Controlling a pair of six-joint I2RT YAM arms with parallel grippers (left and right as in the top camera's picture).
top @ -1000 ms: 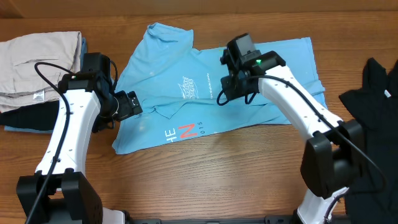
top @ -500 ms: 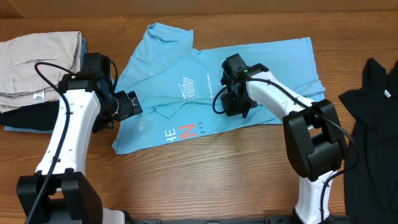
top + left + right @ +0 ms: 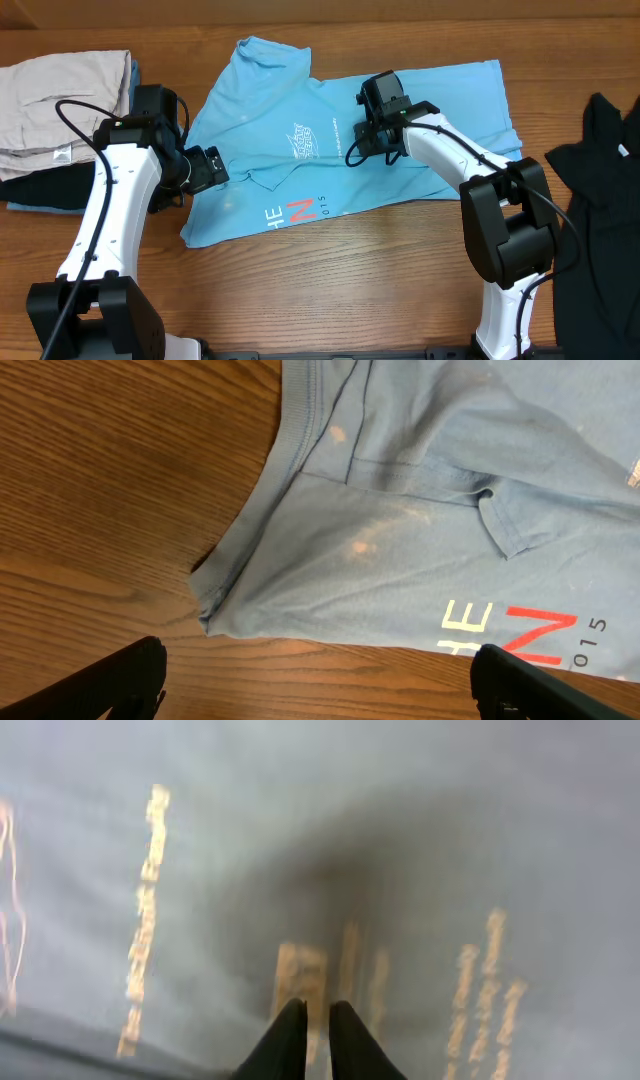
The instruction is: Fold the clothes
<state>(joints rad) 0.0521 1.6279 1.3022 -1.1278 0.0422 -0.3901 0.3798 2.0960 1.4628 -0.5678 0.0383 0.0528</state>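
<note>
At your far left, a folded beige garment (image 3: 55, 100) lies on the wooden table (image 3: 330, 290). Your left gripper (image 3: 208, 168) hovers well above the shirt's left edge, jaws spread wide and holding nothing. The light blue T-shirt (image 3: 260, 110) lies rumpled mid-table, white lettering and red mark facing up. Your right gripper (image 3: 375, 140) is over the shirt just right of the print, fingers (image 3: 285, 1040) nearly together. The blurred wrist view does not show whether they pinch cloth. A black garment (image 3: 600, 160) lies far right, apart from the shirt.
</note>
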